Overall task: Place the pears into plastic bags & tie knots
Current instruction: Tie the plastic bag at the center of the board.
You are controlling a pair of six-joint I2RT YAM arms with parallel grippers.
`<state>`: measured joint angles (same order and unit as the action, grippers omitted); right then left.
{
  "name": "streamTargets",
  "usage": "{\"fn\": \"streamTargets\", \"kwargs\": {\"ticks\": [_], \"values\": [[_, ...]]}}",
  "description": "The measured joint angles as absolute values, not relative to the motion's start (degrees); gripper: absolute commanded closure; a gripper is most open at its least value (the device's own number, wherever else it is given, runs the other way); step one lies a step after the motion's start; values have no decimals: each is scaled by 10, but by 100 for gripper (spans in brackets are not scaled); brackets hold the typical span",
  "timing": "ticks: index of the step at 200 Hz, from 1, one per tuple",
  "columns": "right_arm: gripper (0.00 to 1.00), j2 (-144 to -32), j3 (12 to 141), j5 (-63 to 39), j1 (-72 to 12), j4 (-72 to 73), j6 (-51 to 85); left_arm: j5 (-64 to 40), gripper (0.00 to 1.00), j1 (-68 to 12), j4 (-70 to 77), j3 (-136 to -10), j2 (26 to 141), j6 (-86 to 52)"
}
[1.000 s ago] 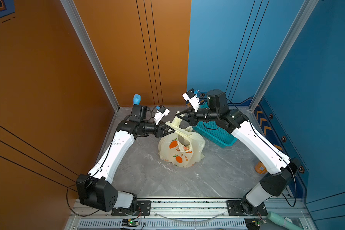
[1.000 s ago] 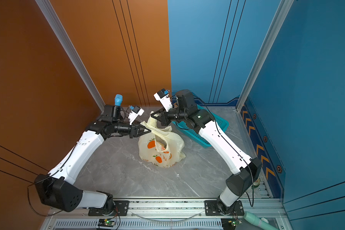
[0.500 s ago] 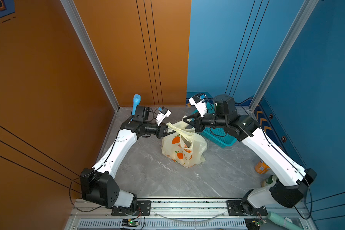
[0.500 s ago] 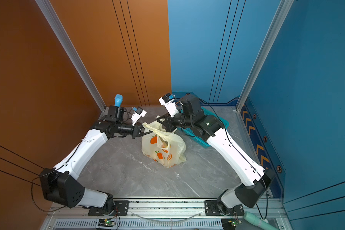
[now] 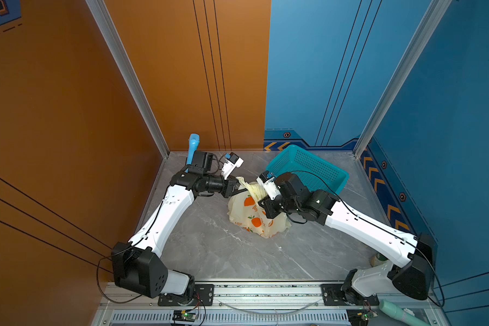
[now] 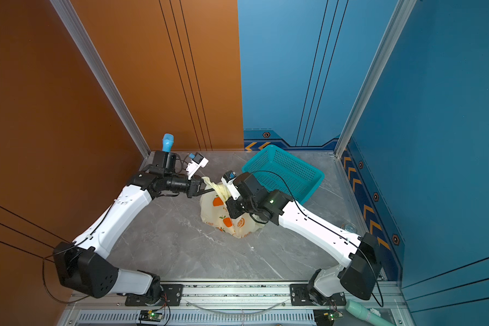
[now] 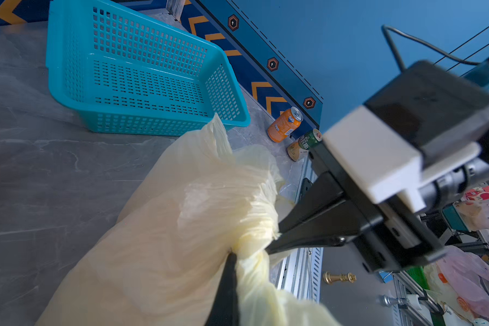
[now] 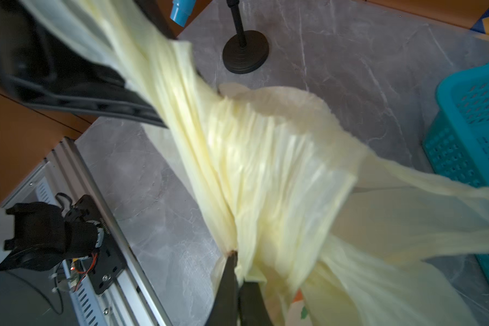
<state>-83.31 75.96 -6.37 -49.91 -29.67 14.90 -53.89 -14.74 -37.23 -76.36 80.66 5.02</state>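
In both top views the pale-yellow plastic bag (image 5: 251, 218) sits on the grey tabletop (image 5: 209, 248) just in front of the teal basket (image 5: 308, 166), its top gathered between the two arms. The left gripper (image 5: 235, 188) is clamped on one handle strap (image 8: 158, 73). In its own wrist view only one of its own dark fingers shows, and the film hides the other. The right gripper (image 8: 235, 268) is pinched tight on bunched film near the bag's mouth, and from above its body covers part of the orange print. We cannot make out the pears, because the film hides them. The right wrist view is blurred, so we cannot tell whether the straps are tied.
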Motion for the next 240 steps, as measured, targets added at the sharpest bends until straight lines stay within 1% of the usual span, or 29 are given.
{"fn": "streamTargets", "kwargs": {"ticks": [47,72,91,113,136,147,157,162,174,191,210,216,221,223,225,240], "values": [[100,-872,723,-7,-491,-193,167,-500,100,-164,-375,-744,788,36],[100,-874,685,15,-481,-99,177,-478,100,-181,-374,-738,773,27],[100,-888,665,11,-473,-16,183,-458,100,-197,-371,-731,759,17],[100,-917,656,-37,-463,74,197,-429,100,-218,-368,-723,746,5],[100,-948,650,-122,-450,156,220,-394,100,-235,-362,-709,730,-13],[100,-960,643,-167,-444,191,233,-381,97,-240,-352,-698,719,-28],[100,-970,636,-208,-438,222,246,-370,91,-246,-341,-688,711,-43],[100,-974,634,-226,-436,235,253,-365,85,-249,-336,-683,707,-51],[100,-985,628,-266,-430,266,269,-359,65,-258,-322,-672,697,-67],[100,-1002,620,-314,-423,298,289,-349,40,-269,-302,-659,676,-101],[100,-1016,618,-350,-417,314,303,-336,20,-269,-291,-652,643,-128],[100,-1019,618,-360,-415,317,305,-332,15,-266,-288,-651,631,-134],[100,-1020,618,-365,-415,317,308,-329,15,-264,-286,-650,620,-134],[100,-1020,618,-368,-414,317,308,-329,11,-263,-284,-649,617,-138],[100,-1021,618,-369,-414,317,308,-329,9,-262,-285,-648,613,-140],[100,-1022,619,-381,-412,317,310,-322,8,-251,-285,-645,580,-146]]}}
